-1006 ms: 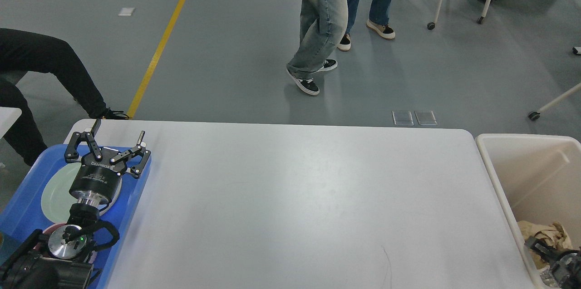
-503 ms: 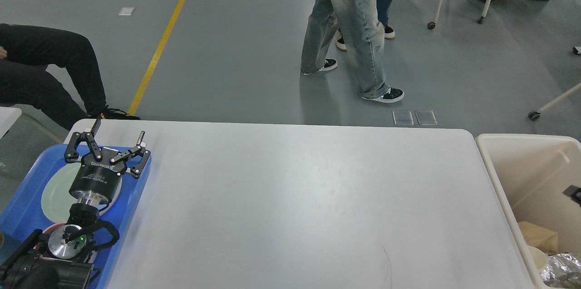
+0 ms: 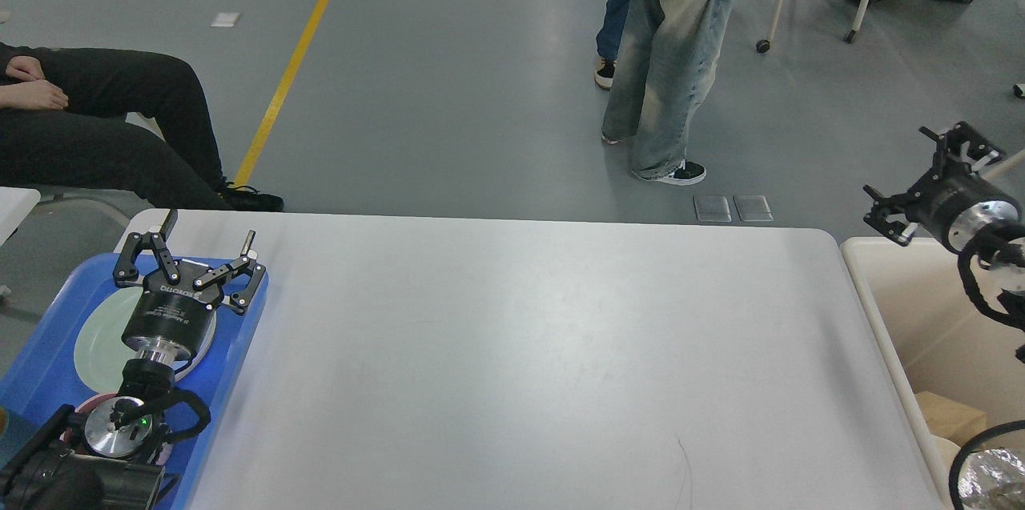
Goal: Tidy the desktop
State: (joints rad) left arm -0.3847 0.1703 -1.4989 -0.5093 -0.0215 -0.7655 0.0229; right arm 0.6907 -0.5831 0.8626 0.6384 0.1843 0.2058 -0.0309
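Observation:
The white desktop point(image 3: 512, 350) fills the middle of the head view, and nothing lies on its surface. My left gripper point(image 3: 210, 228) is open and holds nothing. It hangs over the far end of a blue tray point(image 3: 40, 382) at the table's left edge. A pale green plate point(image 3: 96, 342) lies in that tray, partly hidden by my left wrist. My right gripper point(image 3: 895, 161) is raised above the far left corner of the beige bin point(image 3: 881, 318). It is open, with nothing between its fingers.
Inside the bin are a brown cardboard piece point(image 3: 949, 418) and crumpled foil point(image 3: 985, 478). A person in jeans point(image 3: 673, 70) stands on the floor beyond the table. A seated person's legs point(image 3: 112, 134) are at the far left.
My right arm has risen from low inside the bin to above its far corner. The person in jeans walked to the right. My left arm has not moved.

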